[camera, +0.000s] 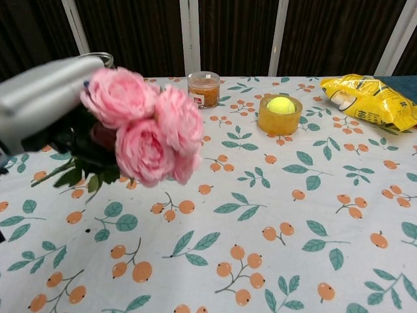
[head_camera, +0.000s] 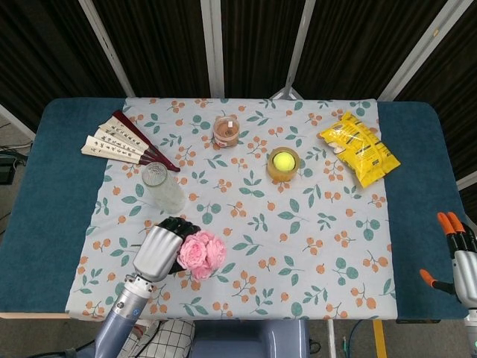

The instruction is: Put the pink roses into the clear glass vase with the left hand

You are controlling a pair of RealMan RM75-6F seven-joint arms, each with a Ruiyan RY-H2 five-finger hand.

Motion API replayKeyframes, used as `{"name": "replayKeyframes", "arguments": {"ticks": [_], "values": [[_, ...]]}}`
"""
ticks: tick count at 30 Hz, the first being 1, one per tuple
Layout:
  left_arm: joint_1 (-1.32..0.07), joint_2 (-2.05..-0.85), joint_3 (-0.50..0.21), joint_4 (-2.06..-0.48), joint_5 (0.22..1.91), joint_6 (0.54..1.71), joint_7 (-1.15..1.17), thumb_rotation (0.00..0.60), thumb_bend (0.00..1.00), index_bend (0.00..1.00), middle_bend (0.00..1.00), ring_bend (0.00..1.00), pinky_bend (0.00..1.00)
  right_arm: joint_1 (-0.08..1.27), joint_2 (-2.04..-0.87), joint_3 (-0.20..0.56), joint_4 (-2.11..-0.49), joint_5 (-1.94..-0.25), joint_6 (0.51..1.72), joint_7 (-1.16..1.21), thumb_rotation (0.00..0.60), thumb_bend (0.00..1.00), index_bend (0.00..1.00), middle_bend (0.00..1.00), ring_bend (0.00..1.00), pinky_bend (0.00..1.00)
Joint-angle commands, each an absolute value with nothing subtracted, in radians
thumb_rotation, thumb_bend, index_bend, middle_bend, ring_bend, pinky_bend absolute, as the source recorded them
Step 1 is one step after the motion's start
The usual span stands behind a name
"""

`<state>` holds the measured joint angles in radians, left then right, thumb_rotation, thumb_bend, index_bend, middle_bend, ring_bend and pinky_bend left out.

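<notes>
My left hand (head_camera: pixel 159 248) grips the bunch of pink roses (head_camera: pixel 200 253) by its leafy stems and holds it raised off the cloth. In the chest view the left hand (camera: pixel 42 101) and the roses (camera: pixel 146 127) loom large at the upper left and hide most of the vase. The clear glass vase (head_camera: pixel 162 187) stands upright just beyond the hand; only its rim (camera: pixel 98 57) peeks out above the hand in the chest view. My right hand (head_camera: pixel 458 250) hangs off the table's right edge with nothing in it and its fingers apart.
A folding fan (head_camera: pixel 123 140) lies at the far left. A small jar (head_camera: pixel 226 130), a tennis ball in a yellow cup (head_camera: pixel 283 164) and a yellow snack bag (head_camera: pixel 359 148) stand across the back of the floral cloth (head_camera: pixel 298 246).
</notes>
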<state>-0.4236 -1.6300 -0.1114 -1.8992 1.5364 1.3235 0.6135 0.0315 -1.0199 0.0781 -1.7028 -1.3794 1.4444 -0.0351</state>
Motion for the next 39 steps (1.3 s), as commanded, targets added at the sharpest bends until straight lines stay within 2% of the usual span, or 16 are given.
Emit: {"name": "replayKeyframes", "arguments": {"ticks": [1, 6, 12, 17, 23, 29, 39], "values": [[-0.469, -1.518, -0.214, -2.067, 1.509, 1.295, 0.649, 0.6, 0.42, 0.42, 0.45, 0.36, 0.47, 0.032, -1.022, 0.079, -1.703, -1.376, 1.443, -0.039, 0.6, 0.19, 0.04, 0.04, 0.04, 0.3], [-0.551, -1.447, -0.375, -2.198, 1.397, 1.254, 0.845, 0.6, 0.42, 0.43, 0.45, 0.36, 0.47, 0.039, -1.03, 0.079, -1.701, -1.365, 1.429, -0.06, 0.6, 0.19, 0.04, 0.04, 0.04, 0.3], [-0.644, -1.42, -0.526, -2.288, 1.196, 1.217, 0.871, 0.6, 0.41, 0.44, 0.45, 0.36, 0.46, 0.045, -1.042, 0.077, -1.699, -1.356, 1.417, -0.088, 0.6, 0.19, 0.04, 0.04, 0.04, 0.3], [-0.687, -1.382, -0.626, -2.267, 1.099, 1.215, 0.804, 0.6, 0.41, 0.45, 0.45, 0.36, 0.46, 0.047, -1.047, 0.08, -1.696, -1.347, 1.414, -0.095, 0.6, 0.19, 0.04, 0.04, 0.04, 0.3], [-0.71, -1.353, -0.733, -2.181, 1.018, 1.187, 0.567, 0.6, 0.41, 0.45, 0.45, 0.36, 0.46, 0.053, -1.053, 0.082, -1.69, -1.332, 1.399, -0.105, 0.6, 0.19, 0.04, 0.04, 0.04, 0.3], [-0.708, -1.31, -0.757, -2.085, 1.021, 1.148, 0.417, 0.6, 0.41, 0.45, 0.45, 0.36, 0.47, 0.051, -1.054, 0.085, -1.689, -1.325, 1.403, -0.101, 0.6, 0.19, 0.04, 0.04, 0.04, 0.3], [-0.698, -1.329, -0.698, -1.931, 1.047, 1.105, 0.151, 0.6, 0.41, 0.45, 0.45, 0.36, 0.47, 0.05, -1.047, 0.088, -1.69, -1.321, 1.403, -0.087, 0.6, 0.19, 0.04, 0.04, 0.04, 0.3]]}}
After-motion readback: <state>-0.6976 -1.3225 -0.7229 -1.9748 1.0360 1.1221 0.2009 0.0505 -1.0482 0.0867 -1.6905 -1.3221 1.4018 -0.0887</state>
